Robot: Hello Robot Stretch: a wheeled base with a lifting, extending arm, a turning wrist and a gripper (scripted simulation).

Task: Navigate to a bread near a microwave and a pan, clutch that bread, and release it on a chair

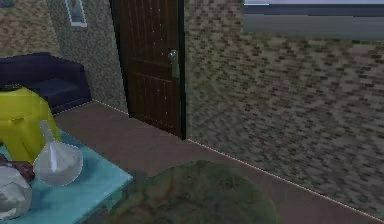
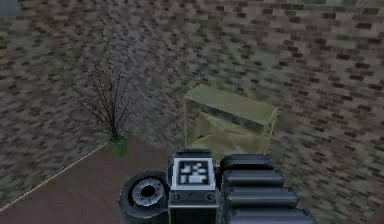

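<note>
1. A pale grey-brown lump [image 1: 10,192] lies at the forward view's lower left edge on a light blue worktop [image 1: 95,185]. I cannot tell whether it is the bread.
2. Just beside the lump on the same worktop stands a clear glass flask [image 1: 57,160] with a wide base and a narrow neck. Behind it is a bright yellow rounded thing [image 1: 22,118].
3. Beyond these, a dark blue upholstered seat [image 1: 50,80] stands against the wall. To its right is a dark wooden door [image 1: 148,60].
4. In the arm side view, the arm [image 2: 250,190] shows as stacked dark segments at the bottom edge. One white marker square [image 2: 193,172] stands at its end.
5. Left of the marker sits the gripper [image 2: 147,197], seen as a dark round body. The fingers cannot be made out, so I cannot tell whether they hold anything.
6. Farther out, a yellowish shelf unit [image 2: 228,120] and a bare-twigged plant [image 2: 108,105] stand at a brick wall [image 2: 300,50].
</note>
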